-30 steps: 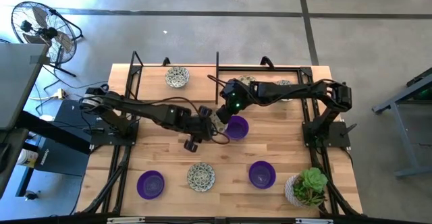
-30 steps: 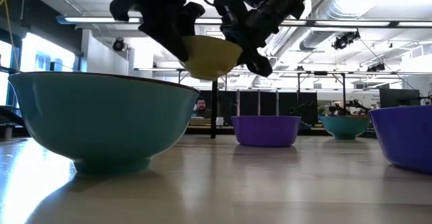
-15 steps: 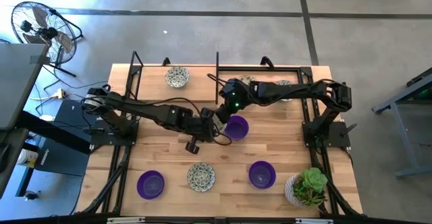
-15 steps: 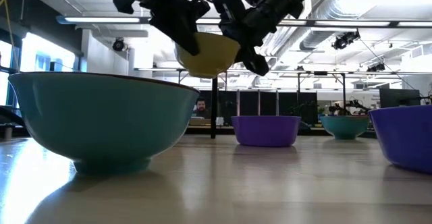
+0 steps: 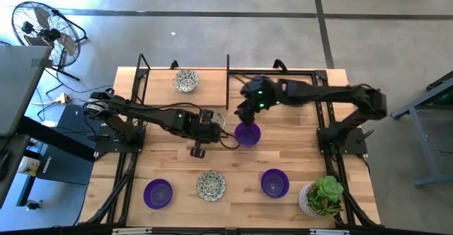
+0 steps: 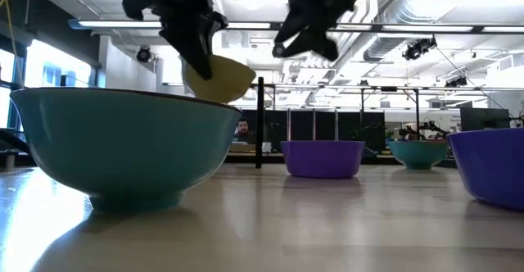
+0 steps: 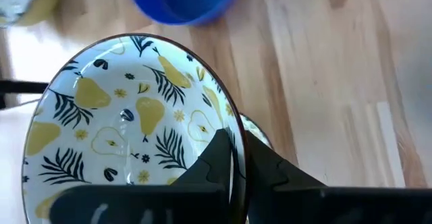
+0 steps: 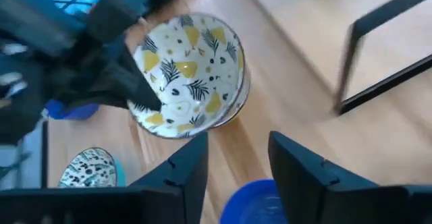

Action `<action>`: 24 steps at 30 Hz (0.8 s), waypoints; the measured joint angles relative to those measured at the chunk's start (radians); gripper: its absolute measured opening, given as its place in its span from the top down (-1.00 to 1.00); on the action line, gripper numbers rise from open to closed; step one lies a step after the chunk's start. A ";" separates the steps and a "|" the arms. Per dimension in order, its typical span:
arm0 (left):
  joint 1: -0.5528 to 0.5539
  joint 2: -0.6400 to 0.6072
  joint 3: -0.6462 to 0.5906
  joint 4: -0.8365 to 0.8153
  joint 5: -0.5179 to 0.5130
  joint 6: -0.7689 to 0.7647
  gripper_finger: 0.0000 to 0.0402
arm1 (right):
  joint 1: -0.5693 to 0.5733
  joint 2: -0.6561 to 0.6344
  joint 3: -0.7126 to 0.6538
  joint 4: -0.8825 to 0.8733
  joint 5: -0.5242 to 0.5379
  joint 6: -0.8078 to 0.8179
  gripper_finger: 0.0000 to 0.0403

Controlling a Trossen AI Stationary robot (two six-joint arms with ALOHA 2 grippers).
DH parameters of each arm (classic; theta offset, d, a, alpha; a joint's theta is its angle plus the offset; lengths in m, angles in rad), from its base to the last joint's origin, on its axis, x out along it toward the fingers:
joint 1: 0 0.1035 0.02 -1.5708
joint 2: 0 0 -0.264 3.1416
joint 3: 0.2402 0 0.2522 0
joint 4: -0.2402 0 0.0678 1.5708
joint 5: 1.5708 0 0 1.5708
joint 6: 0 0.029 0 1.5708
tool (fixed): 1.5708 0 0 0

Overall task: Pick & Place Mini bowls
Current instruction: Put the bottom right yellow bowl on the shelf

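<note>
One pear-patterned bowl (image 7: 128,126) was pinched at its rim by the left gripper (image 5: 212,124), beside the purple bowl (image 5: 247,134). Right gripper (image 5: 248,107) hung above that purple bowl, fingers spread, empty.

no readable text, no labels, no brand names, no numbers, no signs legible anywhere in these views

At eleven o'clock we see the left gripper (image 6: 199,55) clamped on a yellow bowl (image 6: 219,79); at one o'clock hangs the right gripper (image 6: 307,43). A teal bowl (image 6: 123,145) looms at nine.
</note>
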 joint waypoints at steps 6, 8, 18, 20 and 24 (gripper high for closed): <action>0.015 -0.091 -0.061 0.014 -0.023 -0.095 0.96 | 0.066 -0.166 -0.083 -0.008 0.128 -0.072 0.37; 0.028 -0.137 -0.113 0.011 -0.019 -0.139 0.96 | 0.089 -0.220 -0.133 0.021 0.155 -0.072 0.48; 0.174 -0.384 -0.309 0.003 -0.046 -0.358 0.96 | 0.154 -0.391 -0.439 0.322 0.176 -0.068 0.96; 0.206 -0.421 -0.323 -0.057 -0.074 -0.404 0.96 | 0.153 -0.398 -0.486 0.373 0.166 -0.064 0.92; 0.272 -0.452 -0.327 -0.141 -0.144 -0.461 0.96 | 0.153 -0.405 -0.549 0.442 0.150 -0.065 0.94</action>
